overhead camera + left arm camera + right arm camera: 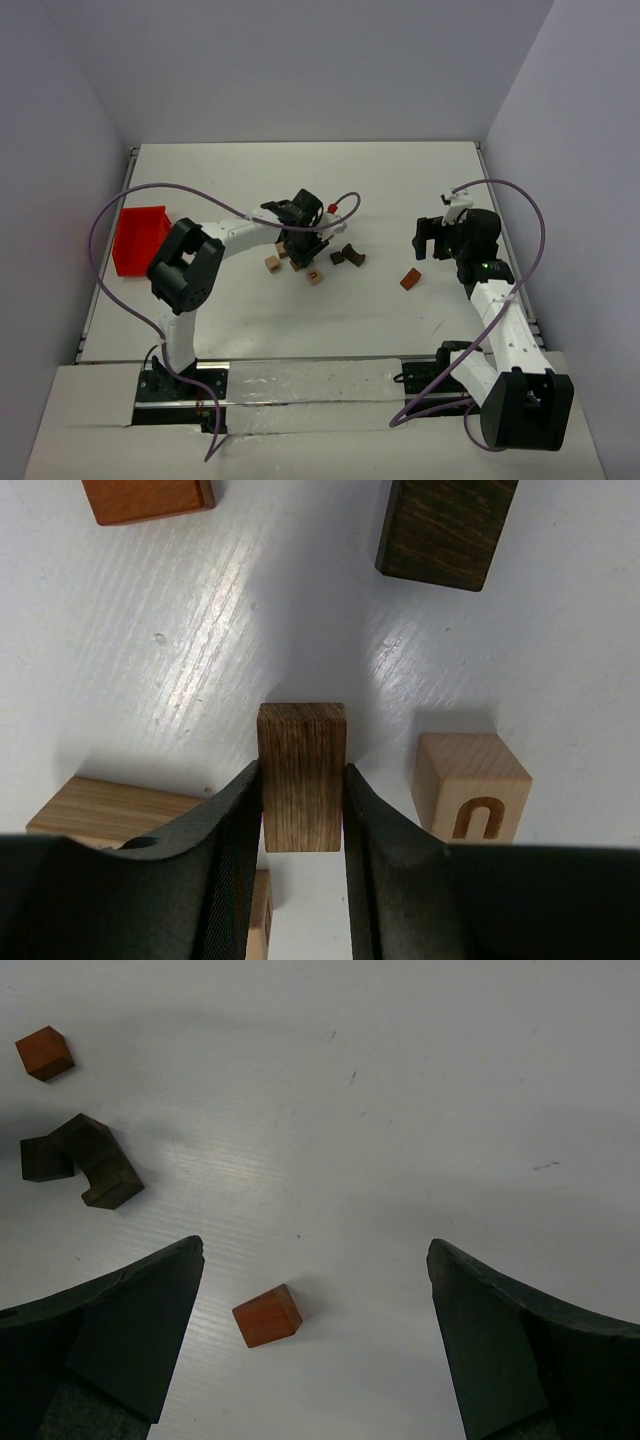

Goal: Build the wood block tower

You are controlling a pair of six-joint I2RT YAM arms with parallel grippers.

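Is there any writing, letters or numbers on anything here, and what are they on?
"∩": a brown arch, like an upside-down "U", on the side of the pale cube.
Nothing else readable: the brown block between the fingers of the left gripper and the red bin look plain.

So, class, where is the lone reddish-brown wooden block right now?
In the top view, the reddish-brown wooden block lies alone right of the dark brown wooden blocks, near the open right end effector.
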